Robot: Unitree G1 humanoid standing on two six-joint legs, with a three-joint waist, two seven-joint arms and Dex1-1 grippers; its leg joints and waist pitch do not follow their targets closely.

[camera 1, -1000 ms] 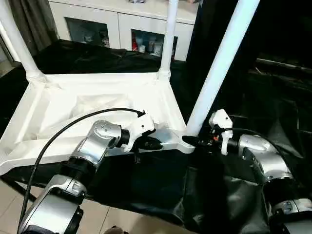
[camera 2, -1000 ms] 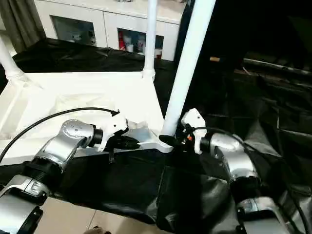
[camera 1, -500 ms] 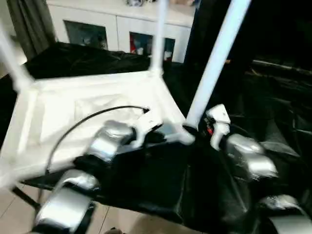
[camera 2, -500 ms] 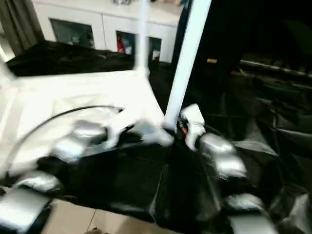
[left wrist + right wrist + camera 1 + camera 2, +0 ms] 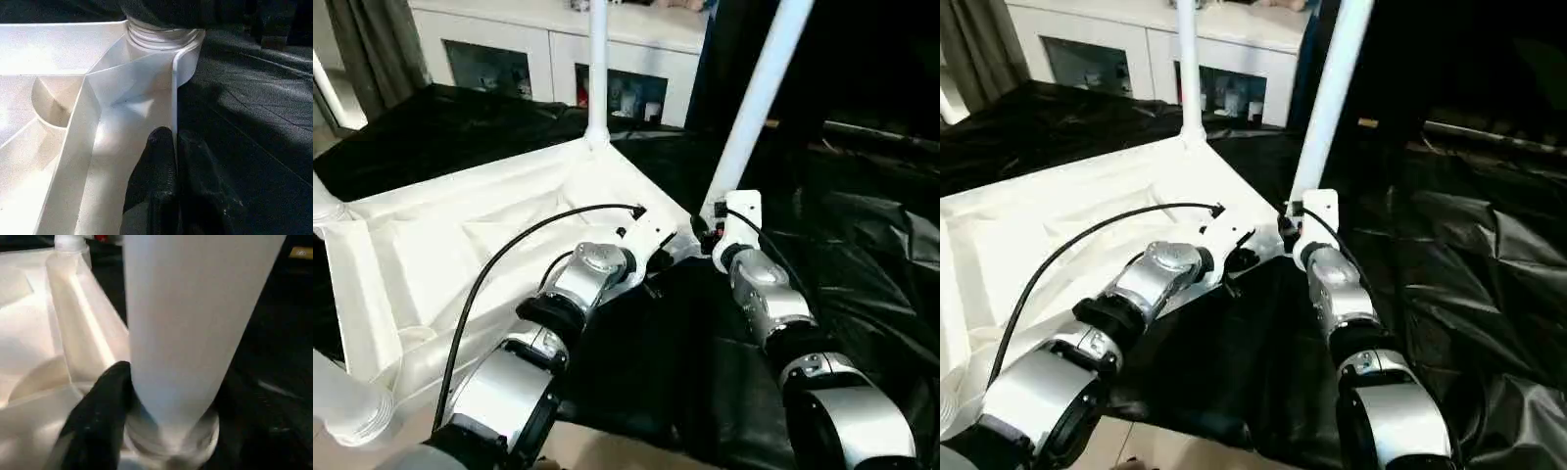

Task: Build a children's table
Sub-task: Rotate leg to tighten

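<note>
Table top point(image 5: 460, 245) has swung round since earlier, near corner now farther away

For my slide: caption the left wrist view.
Left tool pinches the upturned table's rim near a corner socket.

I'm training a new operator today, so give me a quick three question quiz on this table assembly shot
1. True or false: the table top lies with its ribbed underside facing up.
2. What does the left tool pinch? A) a leg B) the top's edge wall C) the black sheet
3. Which part do the right tool's fingers straddle?

Key:
1. True.
2. B, the thin wall beside the corner socket.
3. The base of the near corner leg, one finger on each side.
</note>
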